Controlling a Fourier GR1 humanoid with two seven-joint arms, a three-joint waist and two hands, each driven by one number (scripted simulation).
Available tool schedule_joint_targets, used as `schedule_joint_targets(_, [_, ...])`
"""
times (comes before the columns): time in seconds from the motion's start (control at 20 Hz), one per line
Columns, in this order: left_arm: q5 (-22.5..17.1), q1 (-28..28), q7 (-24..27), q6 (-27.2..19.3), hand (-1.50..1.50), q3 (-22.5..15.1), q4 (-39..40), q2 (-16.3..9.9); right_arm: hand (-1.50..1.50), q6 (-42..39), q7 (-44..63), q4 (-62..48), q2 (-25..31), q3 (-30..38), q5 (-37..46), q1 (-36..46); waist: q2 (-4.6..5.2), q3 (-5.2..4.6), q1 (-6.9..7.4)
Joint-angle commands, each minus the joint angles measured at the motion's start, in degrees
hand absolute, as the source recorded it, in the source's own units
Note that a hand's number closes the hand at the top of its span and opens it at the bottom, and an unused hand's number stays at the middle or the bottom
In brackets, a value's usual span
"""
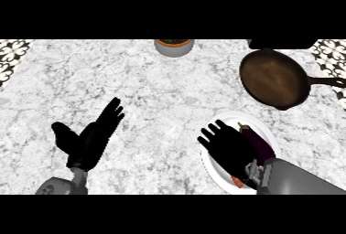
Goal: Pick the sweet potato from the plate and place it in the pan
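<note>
Over the plate [219, 171], the right hand [229, 148], fingers spread, hides most of its contents.

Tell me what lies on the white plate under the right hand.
On the plate, a dark purple vegetable shows beside the right hand, and an orange tip peeks out near the wrist. The hand covers the rest.

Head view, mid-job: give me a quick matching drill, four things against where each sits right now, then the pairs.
Things:
1. pan
2. plate
3. left hand
4. pot

Places:
A. top edge, centre
B. lower left, open, over bare counter
C. upper right, handle pointing right
D. lower right, under the right hand

Pairs: 1-C, 2-D, 3-B, 4-A
</note>
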State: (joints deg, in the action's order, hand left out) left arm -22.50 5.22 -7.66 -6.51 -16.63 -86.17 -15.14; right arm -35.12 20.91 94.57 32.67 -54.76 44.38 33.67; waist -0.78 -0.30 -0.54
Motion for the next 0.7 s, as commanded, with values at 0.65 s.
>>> schedule_joint_targets(0.65, [2.84,2.39,-3.06,0.86,0.00,1.79,-0.08,3.50,-1.50,-14.46,20.39,4.78,-9.70,-4.56,11.50,-12.58,0.76,0.31,0.41])
